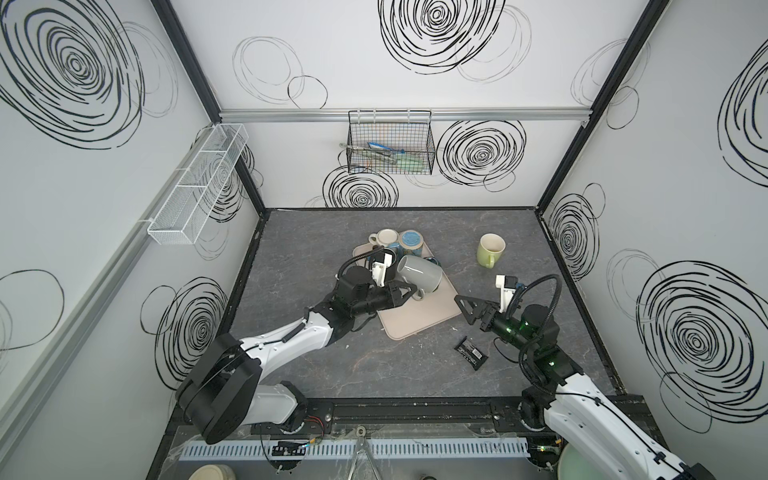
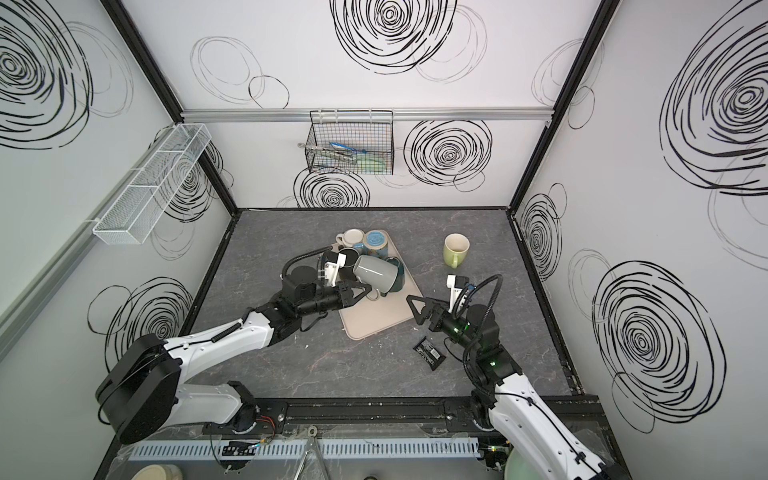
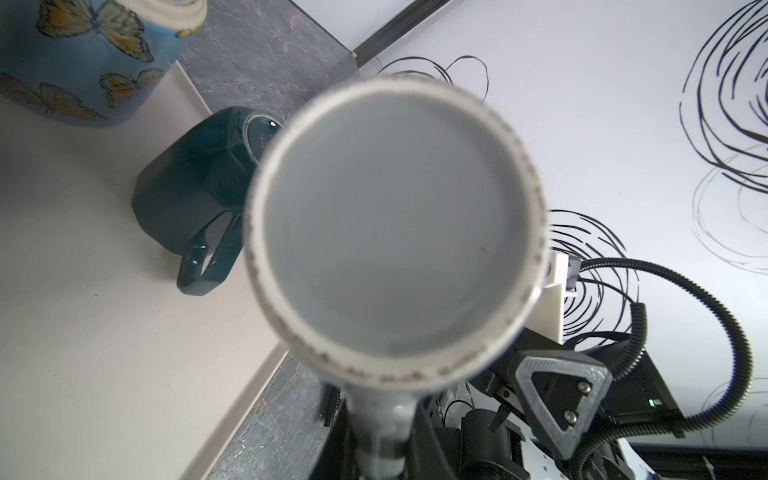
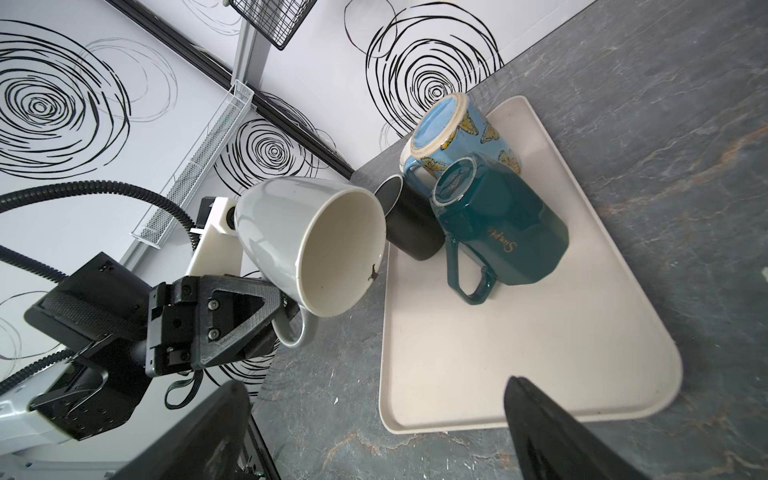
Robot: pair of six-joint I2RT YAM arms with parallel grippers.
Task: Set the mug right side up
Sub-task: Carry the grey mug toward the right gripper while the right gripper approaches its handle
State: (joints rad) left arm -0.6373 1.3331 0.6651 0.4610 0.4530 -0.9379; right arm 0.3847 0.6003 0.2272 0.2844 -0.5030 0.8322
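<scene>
Left hand gripped the grey mug by its handle, mug tipped sideways, mouth facing four o'clock

We can read one word only: gold script on the side of the teal mug, which looks like "Simple" and appears upside down in the right wrist view. A faint round stamp on that mug's base is too blurred for us to read. The black packet on the worktop carries white print in both top views, too small for us to make out.
</scene>
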